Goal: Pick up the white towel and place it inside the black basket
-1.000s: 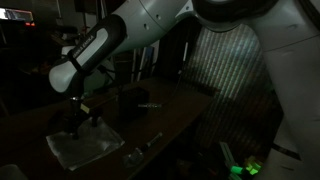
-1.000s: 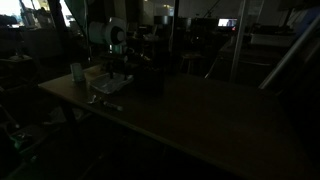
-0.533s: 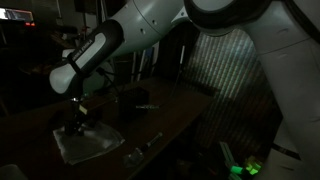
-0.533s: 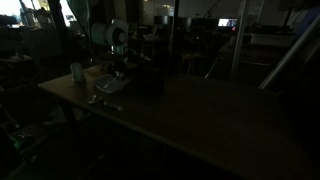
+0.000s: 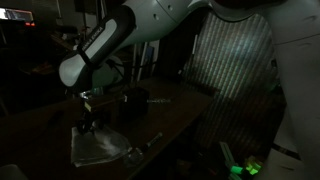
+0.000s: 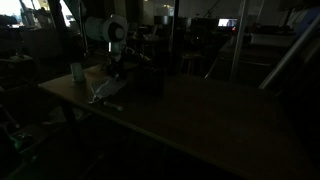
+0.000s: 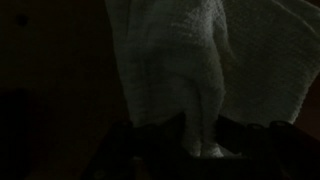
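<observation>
White towel (image 5: 100,147), pinched on the table, near black basket (image 5: 135,99).

Under the end effector (image 5: 88,122) lies the towel (image 5: 98,147) — basket (image 5: 136,100) near it.

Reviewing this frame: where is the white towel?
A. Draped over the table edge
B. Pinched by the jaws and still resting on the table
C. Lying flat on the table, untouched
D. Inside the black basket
B: in an exterior view the white towel still rests on the table, pinched by the jaws, and the wrist view shows its cloth gathered between them.
</observation>
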Robot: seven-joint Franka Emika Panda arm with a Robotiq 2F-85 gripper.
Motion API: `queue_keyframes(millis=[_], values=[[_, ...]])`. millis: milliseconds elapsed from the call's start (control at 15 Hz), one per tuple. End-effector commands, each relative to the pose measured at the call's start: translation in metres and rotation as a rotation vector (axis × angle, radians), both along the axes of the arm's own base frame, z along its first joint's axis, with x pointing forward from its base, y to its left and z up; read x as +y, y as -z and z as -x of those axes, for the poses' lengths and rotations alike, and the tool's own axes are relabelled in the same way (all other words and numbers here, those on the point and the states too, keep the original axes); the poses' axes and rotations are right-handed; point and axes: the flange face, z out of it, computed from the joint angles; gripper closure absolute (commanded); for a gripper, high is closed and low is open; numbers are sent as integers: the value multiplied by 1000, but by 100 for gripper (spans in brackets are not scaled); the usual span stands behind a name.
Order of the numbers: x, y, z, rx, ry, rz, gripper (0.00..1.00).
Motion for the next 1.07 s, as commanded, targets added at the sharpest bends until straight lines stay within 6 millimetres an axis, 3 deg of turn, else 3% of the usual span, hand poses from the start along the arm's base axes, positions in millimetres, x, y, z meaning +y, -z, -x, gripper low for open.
queue_keyframes(millis=[0,267,667,800,1000], values=[[-16,-40,34,-8,97,4,96],[-44,-102,48,-90,177,-6,95],[-114,-214,42,-294,300,1,95],[-138,-240,37,-352,336,8,95],[-168,-264,29,-433,383,63,95]])
